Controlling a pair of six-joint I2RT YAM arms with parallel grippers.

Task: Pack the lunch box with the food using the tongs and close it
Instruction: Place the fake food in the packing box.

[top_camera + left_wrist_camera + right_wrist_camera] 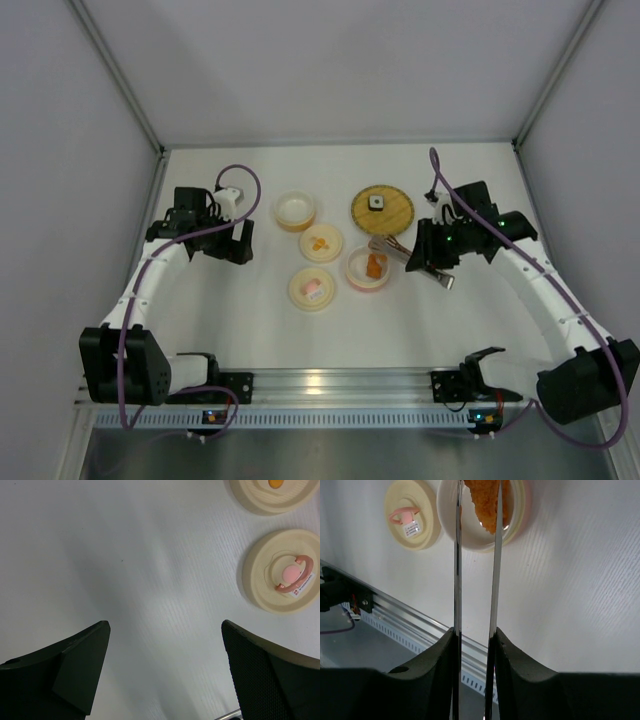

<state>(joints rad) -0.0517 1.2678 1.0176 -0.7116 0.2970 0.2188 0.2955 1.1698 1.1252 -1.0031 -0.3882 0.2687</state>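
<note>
Right gripper (475,636) jaws clenched on the springy tongs (457,555), tips above a crumbly-looking orange chunk (487,505), I think, in the bowl (444,520) near the bench (470,330) centre. Light, squeeze gently. Left gripper (166,626) jaws released.

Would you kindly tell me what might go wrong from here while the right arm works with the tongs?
1. The orange food chunk lies below the tips of the slim grey metal tongs, so it may slip and land outside the pink-rimmed round bowl beneath it.
2. The right claw squeezes the tongs' two thin arms, which might twist or slide in that grip.
</note>
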